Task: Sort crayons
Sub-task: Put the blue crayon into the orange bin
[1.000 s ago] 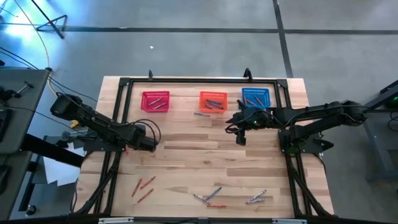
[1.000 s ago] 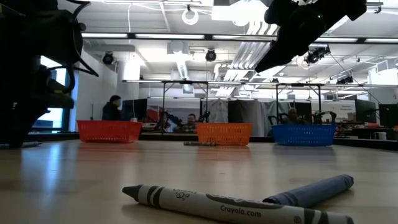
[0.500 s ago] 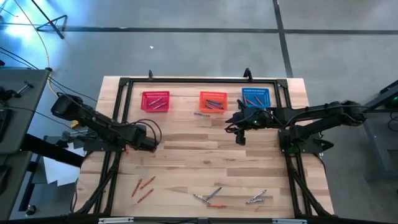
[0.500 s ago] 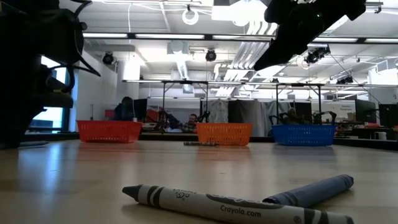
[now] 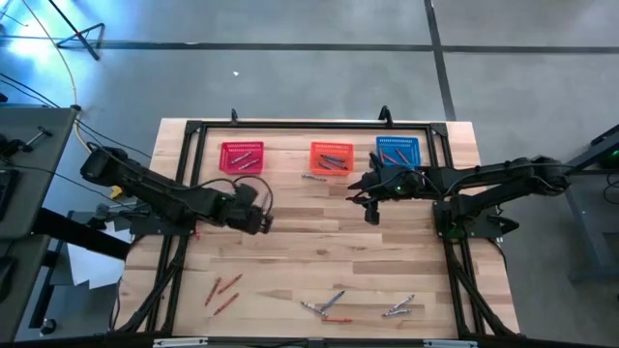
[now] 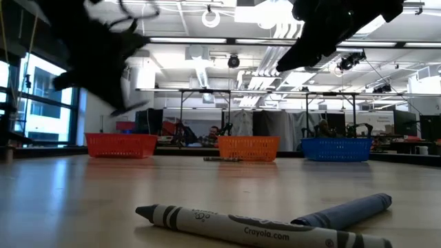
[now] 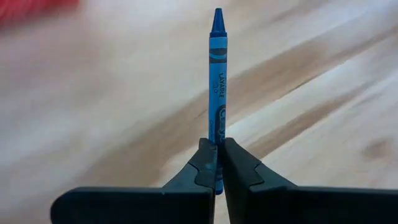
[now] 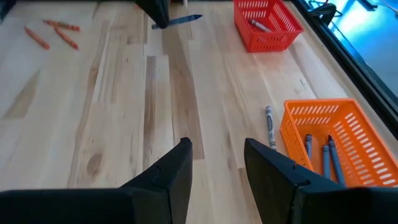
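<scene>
My left gripper point(image 5: 261, 220) hangs over the table's left-middle, shut on a blue crayon point(image 7: 217, 74). The right wrist view also shows that crayon point(image 8: 185, 19), sticking out of the gripper. My right gripper point(image 8: 217, 162) waits open and empty in front of the orange basket point(image 5: 331, 158), over bare wood. Far-side baskets: red point(image 5: 242, 157), orange, blue point(image 5: 397, 152). Loose crayons lie near the front edge: red-orange ones point(image 5: 222, 290) at the left, mixed ones point(image 5: 329, 304) in the middle, a few more point(image 5: 398, 309) to their right. A grey crayon point(image 8: 269, 124) lies beside the orange basket. My left gripper pinches the blue crayon's blunt end point(image 7: 217, 144) between its two fingers. The crayon lies crosswise to the fingers and sticks out sideways from their ends, its pointed tip point(image 7: 217, 14) leading. The fingers slant down from the table's left. The crayon is lifted clear of the wood.
A black frame point(image 5: 290, 125) runs along the table's far and side edges. In the low view a grey crayon point(image 6: 241, 227) and a bluish one point(image 6: 344, 210) lie close to the camera. Bare wood point(image 5: 319, 242) stretches across the table's middle. People sit in the room beyond.
My left gripper has risen from low over the table's left part and swung toward the table's middle, tipping and rolling as it went. My right arm has kept still.
</scene>
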